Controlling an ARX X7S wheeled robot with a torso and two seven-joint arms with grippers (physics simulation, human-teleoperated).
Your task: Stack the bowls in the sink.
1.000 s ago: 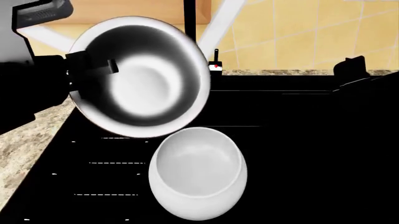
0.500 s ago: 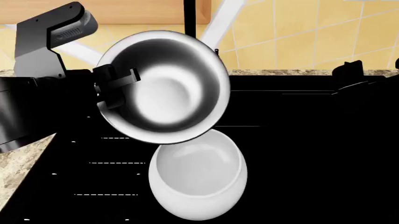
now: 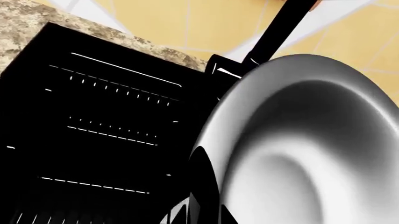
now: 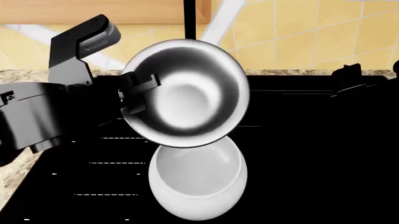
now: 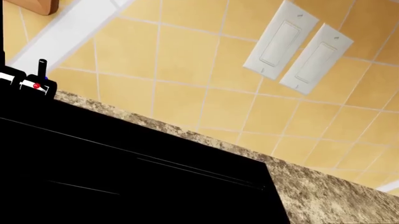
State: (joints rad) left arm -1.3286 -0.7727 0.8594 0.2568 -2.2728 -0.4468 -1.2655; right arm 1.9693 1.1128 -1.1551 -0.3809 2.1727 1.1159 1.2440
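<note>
Head view, centre: the left gripper (image 4: 138, 98) pinches the rim of the wider-looking round bowl (image 4: 187, 93), shiny silvery-grey inside, tilted above the glossy white bowl (image 4: 198, 179) in the ribbed black sink (image 4: 311, 163). Right gripper's state: cannot tell.

Nothing here can be read as words or numbers. The nearest thing to a sign is a small white angular mark (image 4: 7, 97) on the dark grey casing of the left arm (image 4: 34, 116), at about nine o'clock in the head view, too small to make out.
</note>
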